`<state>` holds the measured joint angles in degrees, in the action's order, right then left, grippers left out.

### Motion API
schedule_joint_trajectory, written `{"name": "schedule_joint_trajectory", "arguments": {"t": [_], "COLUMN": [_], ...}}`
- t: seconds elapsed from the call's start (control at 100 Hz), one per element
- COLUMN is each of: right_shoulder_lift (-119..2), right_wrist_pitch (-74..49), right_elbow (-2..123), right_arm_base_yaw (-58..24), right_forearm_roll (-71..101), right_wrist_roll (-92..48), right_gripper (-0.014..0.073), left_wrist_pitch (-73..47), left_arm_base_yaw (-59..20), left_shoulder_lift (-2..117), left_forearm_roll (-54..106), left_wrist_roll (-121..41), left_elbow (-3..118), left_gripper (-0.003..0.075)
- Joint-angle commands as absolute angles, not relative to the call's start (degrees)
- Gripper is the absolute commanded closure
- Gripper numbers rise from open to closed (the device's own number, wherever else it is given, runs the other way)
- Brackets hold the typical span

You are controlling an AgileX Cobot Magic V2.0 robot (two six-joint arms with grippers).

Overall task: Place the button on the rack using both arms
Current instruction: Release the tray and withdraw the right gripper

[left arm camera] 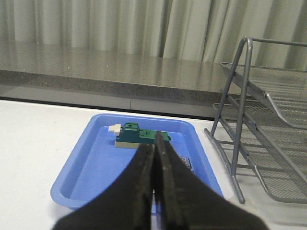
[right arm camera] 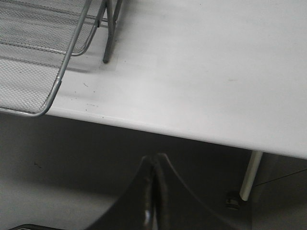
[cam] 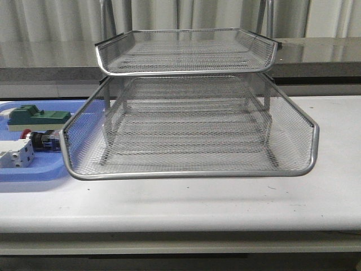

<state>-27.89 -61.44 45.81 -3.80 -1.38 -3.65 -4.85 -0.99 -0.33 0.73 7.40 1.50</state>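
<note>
Our left gripper (left arm camera: 154,191) has its two black fingers pressed together with nothing between them, poised above the near rim of the shallow blue plastic tray (left arm camera: 76,191). Our right gripper (right arm camera: 152,201) is likewise clenched and empty, hanging off the table's near right edge, over the dark floor.

Inside the blue tray, at its far end, lies the green block on a cream base (left arm camera: 139,136), and the left fingers hide most of what sits nearer. From the front we see the small push-button switch with a red cap and black-and-blue body (cam: 42,139) lying on its side in the tray, between the green block behind it and the white block-shaped switch (cam: 16,153) in front of it, and just left of the rack's lowest rim.

The silver wire-mesh letter rack (cam: 192,130) stands right of the tray, its lowest tier reaching over the tray's right edge. Its tiers open towards us.

The white table (right arm camera: 201,72) is bare to the right of the rack's leg, up to the near edge.
</note>
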Motion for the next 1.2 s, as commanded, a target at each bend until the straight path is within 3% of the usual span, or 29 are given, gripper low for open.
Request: {"name": "schedule_joint_trajectory", "arguments": {"t": [0.0, 0.5, 1.1, 1.19], "right_shoulder_lift": [-28.2, -28.2, -28.2, -28.2], "right_wrist_pitch": [-58.3, -58.3, -58.3, -58.3], "right_elbow": [47.8, 47.8, 47.8, 47.8], "right_arm_base_yaw": [-3.6, -3.6, -3.6, -3.6], "right_forearm_roll": [-2.0, -2.0, -2.0, -2.0], "right_wrist_roll": [-3.5, -3.5, -3.5, -3.5], "right_gripper": [0.0664, 0.0664, 0.0664, 0.0664], "left_wrist_pitch": [-3.7, -29.9, -32.5, -32.9], "left_arm_base_yaw": [-0.9, -0.9, -0.9, -0.9], "left_shoulder_lift": [1.3, 37.9, 77.8, 81.4], "left_forearm_roll": [1.7, 1.1, 0.8, 0.8], "left_wrist_roll": [8.0, 1.6, 1.5, 0.0], "left_elbow": [7.1, 41.6, 66.2, 68.1], "left_gripper": [0.0740, 0.0740, 0.0737, 0.0677]}}
